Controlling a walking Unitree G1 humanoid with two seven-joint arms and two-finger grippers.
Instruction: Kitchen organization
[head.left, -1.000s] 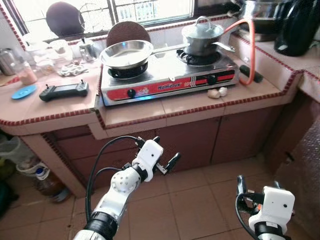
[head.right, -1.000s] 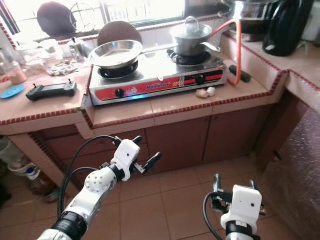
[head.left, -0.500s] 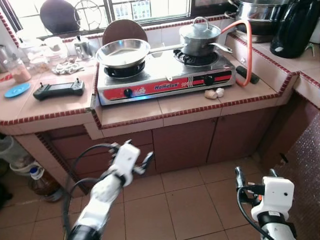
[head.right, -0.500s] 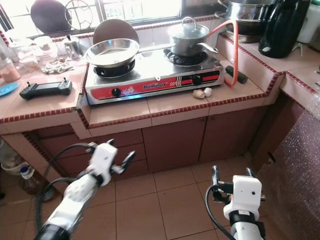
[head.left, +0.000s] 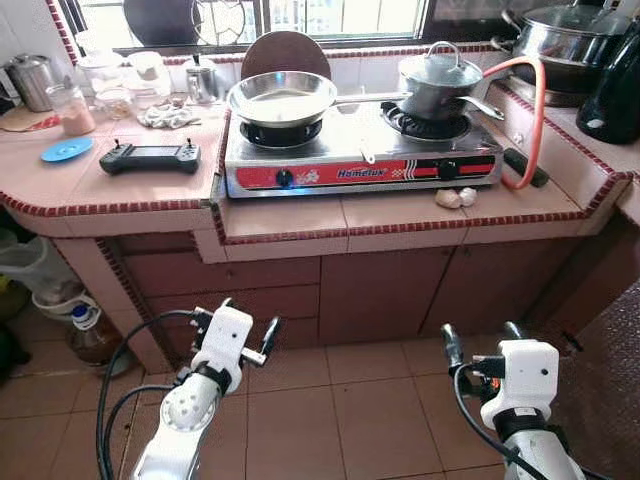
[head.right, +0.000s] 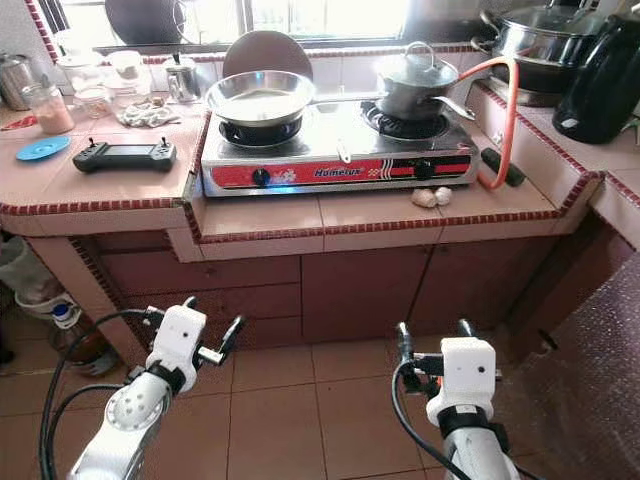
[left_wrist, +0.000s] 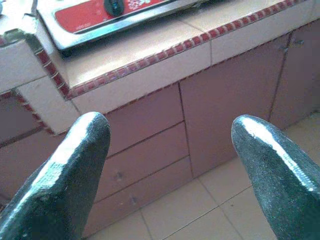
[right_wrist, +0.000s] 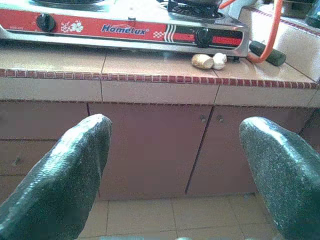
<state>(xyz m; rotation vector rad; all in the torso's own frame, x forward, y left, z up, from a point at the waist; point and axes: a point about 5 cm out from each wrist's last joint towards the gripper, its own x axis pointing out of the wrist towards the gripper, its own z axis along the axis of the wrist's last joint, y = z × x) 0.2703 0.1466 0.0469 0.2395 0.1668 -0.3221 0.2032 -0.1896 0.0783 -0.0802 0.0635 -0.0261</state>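
A red-fronted two-burner stove (head.left: 360, 160) stands on the tiled counter (head.left: 290, 215). A steel frying pan (head.left: 282, 97) sits on its left burner and a lidded pot (head.left: 440, 78) on its right. Two pale garlic pieces (head.left: 456, 197) lie by the stove's right corner. A black handheld controller (head.left: 152, 156) and a blue lid (head.left: 67, 150) lie on the left counter. My left gripper (head.left: 247, 318) hangs open and empty before the lower cabinets, well below the counter. My right gripper (head.left: 480, 335) is open and empty too, low over the floor tiles, facing the cabinet doors (right_wrist: 150, 145).
An orange gas hose (head.left: 535, 110) loops off the stove's right side. A black kettle (head.left: 615, 90) and a large steel pot (head.left: 570, 35) stand on the right counter. Jars and cups (head.left: 100, 85) crowd the back left. A bottle (head.left: 85, 325) and a white bucket (head.left: 30, 275) sit on the floor at left.
The camera has shifted, bringing more of the left counter into view. My left arm has moved sideways, staying low. The right gripper has stayed low.
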